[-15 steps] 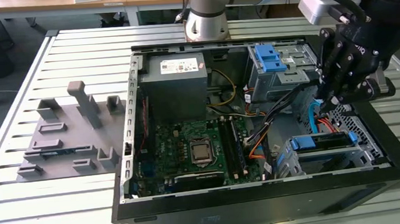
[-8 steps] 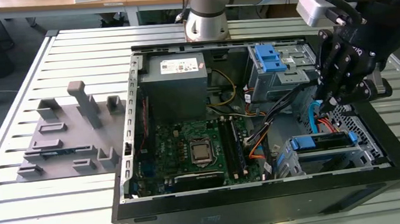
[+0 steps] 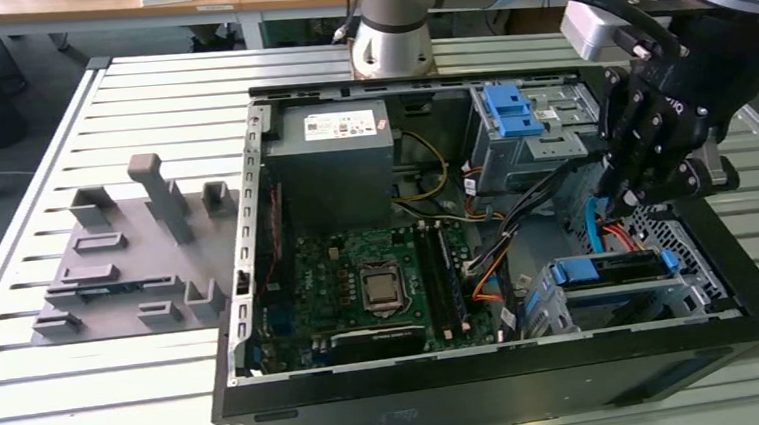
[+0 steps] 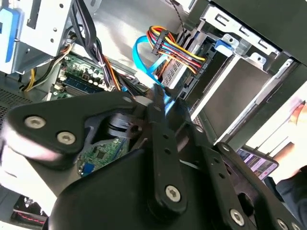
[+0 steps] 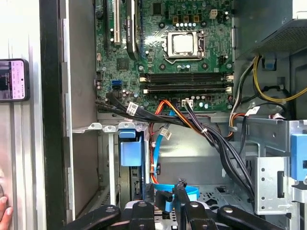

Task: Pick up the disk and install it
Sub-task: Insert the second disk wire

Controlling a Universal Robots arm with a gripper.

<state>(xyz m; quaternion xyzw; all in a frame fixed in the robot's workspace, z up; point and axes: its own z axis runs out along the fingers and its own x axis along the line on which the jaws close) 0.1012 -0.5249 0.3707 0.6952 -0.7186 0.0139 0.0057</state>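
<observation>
The disk (image 3: 611, 268) sits in the silver drive bay at the front corner of the open computer case, on the exterior view's right. Its blue carrier edge (image 5: 130, 146) faces the case's inside. My gripper (image 3: 613, 201) hangs inside the case just above and behind that bay. In both wrist views its black fingers are part open at the end of a light-blue flat data cable (image 5: 165, 200), close to the bay's open side. The gripper (image 5: 168, 194) does not hold this cable end yet. Coloured power wires (image 4: 175, 48) run to the bay beside the gripper (image 4: 160, 103).
A grey power-supply box (image 3: 335, 150) and a silver cage with a blue latch (image 3: 520, 112) stand at the back of the case. The motherboard (image 3: 371, 273) lies in the middle. Black cable bundles (image 5: 211, 139) cross near the gripper. A phone (image 5: 12, 79) and a person's hand (image 5: 4, 211) are outside the case wall.
</observation>
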